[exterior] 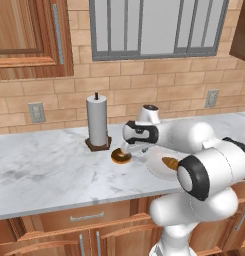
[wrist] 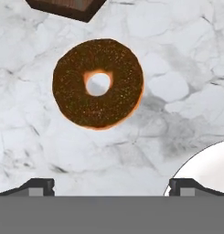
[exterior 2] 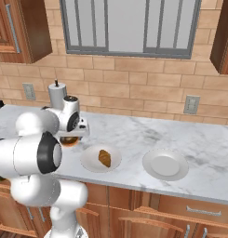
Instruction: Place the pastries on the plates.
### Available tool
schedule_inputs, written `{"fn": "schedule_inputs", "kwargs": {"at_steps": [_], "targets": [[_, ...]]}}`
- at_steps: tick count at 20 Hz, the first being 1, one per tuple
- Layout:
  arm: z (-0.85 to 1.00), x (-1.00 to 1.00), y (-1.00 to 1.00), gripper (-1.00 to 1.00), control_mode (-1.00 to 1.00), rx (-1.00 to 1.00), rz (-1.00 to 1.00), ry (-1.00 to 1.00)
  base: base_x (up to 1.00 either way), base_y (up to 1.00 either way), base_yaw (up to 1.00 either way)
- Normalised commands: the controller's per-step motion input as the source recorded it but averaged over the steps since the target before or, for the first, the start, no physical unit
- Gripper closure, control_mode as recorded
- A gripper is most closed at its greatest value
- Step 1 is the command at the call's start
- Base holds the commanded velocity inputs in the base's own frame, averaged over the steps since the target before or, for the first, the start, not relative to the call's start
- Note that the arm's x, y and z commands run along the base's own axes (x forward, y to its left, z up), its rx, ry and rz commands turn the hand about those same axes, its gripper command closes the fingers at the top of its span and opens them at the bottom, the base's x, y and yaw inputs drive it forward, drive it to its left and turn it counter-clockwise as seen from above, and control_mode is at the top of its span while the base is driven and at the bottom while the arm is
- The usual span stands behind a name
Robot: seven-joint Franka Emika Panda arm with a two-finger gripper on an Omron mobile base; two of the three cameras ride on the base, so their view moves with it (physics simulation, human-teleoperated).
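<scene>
The jaws (wrist: 111, 186) stand wide apart with nothing between them, pointing straight down at the marble bench (wrist: 35, 132). In the hand view the doughnut (wrist: 98, 83) lies flat on the bench ahead of the two dark fingertips (wrist: 40, 186), a little toward the left one, and clear of both. Beyond the doughnut sits the dark wooden base of the paper towel holder (wrist: 67, 7), near the glazed ring but not touching it. Beside the right fingertip the white rim of a plate (wrist: 202, 167) curves into view, close to the doughnut yet apart from it.

In the left base view the gripper hangs just above the doughnut (exterior: 121, 156), with the towel holder (exterior: 97, 122) standing upright just behind it. That near plate (exterior: 156, 165) carries the croissant (exterior: 170, 162), partly hidden by the arm's elbow.

The right base view shows the croissant (exterior 2: 104, 158) resting on the near plate (exterior 2: 90, 160), and the second plate (exterior 2: 165, 164) lying bare farther along the bench, well apart from the jaws.
</scene>
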Motion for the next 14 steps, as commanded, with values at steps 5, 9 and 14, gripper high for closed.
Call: {"fn": "schedule_inputs", "kwargs": {"at_steps": [5, 9, 14], "targets": [[0.00, 0.50, 0.00, -1.00, -1.00, 0.00, -0.08, -0.01, 0.00, 0.00, 0.00], [0.00, 0.47, 0.04, -1.00, -1.00, 0.00, -0.14, -0.02, 0.00, 0.00, 0.00], [0.00, 0.37, 0.09, -1.00, -1.00, 0.00, -0.15, -0.01, 0.00, 0.00, 0.00]]}}
